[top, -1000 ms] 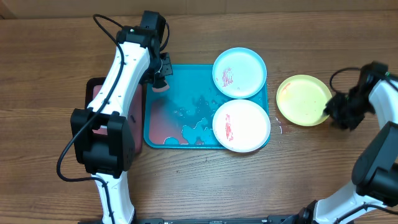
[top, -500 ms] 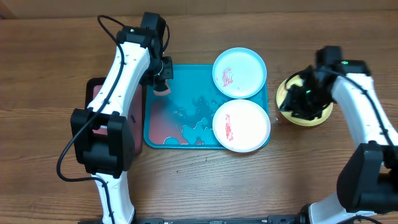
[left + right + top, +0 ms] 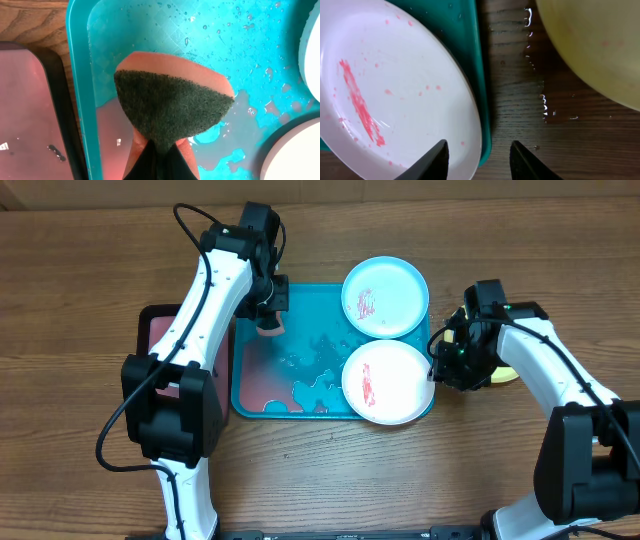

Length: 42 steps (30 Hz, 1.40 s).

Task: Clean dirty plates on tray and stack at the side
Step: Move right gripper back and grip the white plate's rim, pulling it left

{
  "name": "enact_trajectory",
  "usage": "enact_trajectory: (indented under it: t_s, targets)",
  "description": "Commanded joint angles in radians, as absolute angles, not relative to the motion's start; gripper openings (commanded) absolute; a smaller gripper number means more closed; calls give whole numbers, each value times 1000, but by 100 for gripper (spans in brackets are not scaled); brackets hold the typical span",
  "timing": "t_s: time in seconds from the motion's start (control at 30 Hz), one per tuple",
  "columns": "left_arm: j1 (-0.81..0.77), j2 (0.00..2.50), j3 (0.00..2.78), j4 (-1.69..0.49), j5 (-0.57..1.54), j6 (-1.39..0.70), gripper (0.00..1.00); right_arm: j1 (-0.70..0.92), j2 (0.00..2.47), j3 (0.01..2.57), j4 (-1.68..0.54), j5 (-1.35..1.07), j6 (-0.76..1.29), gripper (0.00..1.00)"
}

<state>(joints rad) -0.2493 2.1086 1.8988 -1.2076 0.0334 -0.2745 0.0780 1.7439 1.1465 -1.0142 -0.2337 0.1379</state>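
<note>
Wood-grain table [image 3: 320, 470] from the overhead cam, with the teal tray [image 3: 300, 350] sitting roughly in the middle. On its right half are the light blue plate [image 3: 385, 297] at the back and the white plate [image 3: 388, 380] at the front, rims touching or nearly so, each with a red smear. The yellow-green plate [image 3: 503, 372] is off the tray to the right on bare wood, mostly hidden under the right arm. The left gripper [image 3: 268, 315] is over the tray's back-left corner with a sponge [image 3: 268, 326] in it. The right gripper [image 3: 438, 368] sits right at the tray's right edge beside the white plate. A smaller black-rimmed tray [image 3: 160, 330] with a pink inside lies just left of the teal one.

Left wrist cam: fingers pressed together on the sponge [image 3: 170, 107], pinching it from below in the view, dark scrubby side facing the camera, orange foam behind. Under it is the wet tray floor [image 3: 225, 40], with droplets and a pinkish puddle [image 3: 112, 135]. The black-rimmed tray [image 3: 25, 100] is at the left.

Right wrist cam: the two fingertips [image 3: 437, 160] are spread, with nothing clamped between them. One sits over the white plate [image 3: 385, 85], the other over bare wood, and the tray's rim [image 3: 482, 75] runs between them. The yellow-green plate [image 3: 600, 45] fills the top right, clear of the tray, with water drops [image 3: 542, 102] on the wood between.
</note>
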Motion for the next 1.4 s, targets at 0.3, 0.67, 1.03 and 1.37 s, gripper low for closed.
enact_trajectory:
  t_s: [0.3, 0.67, 1.03, 1.37]
  targets:
    - [-255, 2106, 1893, -1204, 41, -246, 4, 94, 1745, 1100, -953, -221, 161, 25]
    - [-255, 2106, 1893, -1204, 41, -247, 4, 96, 1745, 1075, -898, -217, 168, 19]
    - [-255, 2106, 1893, -1203, 41, -246, 4, 96, 1745, 1042, -869, -217, 187, 8]
    - [-254, 2103, 1895, -1204, 42, -246, 4, 151, 1678, 1089, -978, -223, 251, 4]
